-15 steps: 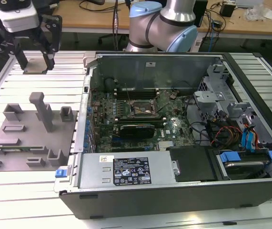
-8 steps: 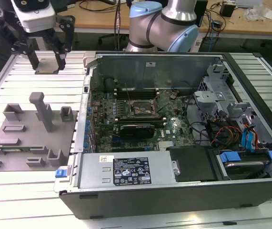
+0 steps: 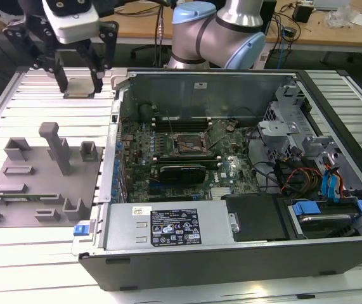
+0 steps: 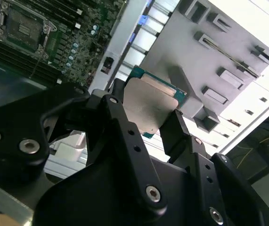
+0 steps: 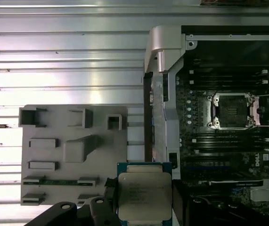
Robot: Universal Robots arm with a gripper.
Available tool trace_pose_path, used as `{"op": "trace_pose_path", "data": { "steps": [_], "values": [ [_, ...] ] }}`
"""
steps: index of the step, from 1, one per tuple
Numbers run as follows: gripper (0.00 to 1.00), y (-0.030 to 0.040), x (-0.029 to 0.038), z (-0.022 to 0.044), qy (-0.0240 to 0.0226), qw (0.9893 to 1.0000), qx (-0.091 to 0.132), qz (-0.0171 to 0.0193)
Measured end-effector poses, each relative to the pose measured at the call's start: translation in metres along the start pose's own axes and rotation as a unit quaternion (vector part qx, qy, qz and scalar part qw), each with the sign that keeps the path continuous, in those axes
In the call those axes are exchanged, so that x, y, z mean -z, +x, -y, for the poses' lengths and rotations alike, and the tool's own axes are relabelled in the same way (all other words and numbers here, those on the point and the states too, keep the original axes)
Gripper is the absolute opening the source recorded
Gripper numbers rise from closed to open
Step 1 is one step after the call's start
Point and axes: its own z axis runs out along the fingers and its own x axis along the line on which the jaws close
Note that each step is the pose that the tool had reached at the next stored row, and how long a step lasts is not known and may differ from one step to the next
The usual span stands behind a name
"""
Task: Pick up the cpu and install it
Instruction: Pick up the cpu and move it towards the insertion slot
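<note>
Currently the black two-fingered gripper (image 3: 79,81) is hanging in the upper part of the exterior view's left, over the far side of the slatted silver aluminium table (image 3: 41,253). It is clamping the cpu (image 3: 79,87), a small flat square chip with a silvery metal top, between its fingers (image 3: 60,75). In the second wrist view the cpu (image 4: 148,106) is showing a thin green rim and is sitting pinched edge to edge by the gripper (image 4: 147,109). In the first wrist view the cpu (image 5: 144,195) is facing the camera with its metal top. The grey plastic fixture plate (image 3: 41,183) with raised blocks is lying on the table in the lower part of the exterior view's left, well apart from the chip. The open dark metal computer case (image 3: 244,253) is taking up the centre and the exterior view's right, with the green motherboard (image 3: 168,171) lying flat inside it. The black-framed square socket (image 3: 190,144) is sitting near the board's middle, well apart from the held cpu. The silver and light-blue robot arm (image 3: 219,31) is reaching across the top of the exterior view.
</note>
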Motion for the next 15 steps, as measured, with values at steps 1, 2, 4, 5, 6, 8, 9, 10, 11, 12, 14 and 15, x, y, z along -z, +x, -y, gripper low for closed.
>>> {"op": "trace_pose_path", "data": {
  "steps": [1,2,4,5,6,8,9,10,11,12,14,15],
  "values": [
    [0.55,-0.0025,0.0000,0.0000,0.0000,1.0000,0.000,0.0000],
    [0.55,-0.0062,0.0000,-0.0001,0.0000,1.0000,0.000,0.0000],
    [0.55,-0.0123,-0.0001,-0.0002,0.0000,1.0000,0.000,0.0000],
    [0.55,-0.0156,-0.0002,-0.0002,0.0000,1.0000,0.000,0.0001],
    [0.55,-0.0186,-0.0002,-0.0003,0.0000,1.0000,0.000,0.0001],
    [0.55,-0.0262,-0.0003,-0.0004,0.0000,1.0000,0.000,0.0000],
    [0.55,-0.0289,-0.0004,-0.0005,0.0000,1.0000,0.000,0.0001],
    [0.55,-0.0334,-0.0004,-0.0005,0.0000,1.0000,0.000,0.0000],
    [0.55,-0.0379,-0.0004,-0.0005,0.0000,1.0000,0.000,0.0000],
    [0.55,-0.0433,-0.0005,-0.0006,0.0000,1.0000,0.000,0.0000],
    [0.55,-0.0505,-0.0006,-0.0007,0.0000,1.0000,0.000,0.0000],
    [0.55,-0.0562,-0.0006,-0.0008,0.0000,1.0000,0.000,0.0000]
  ]
}}
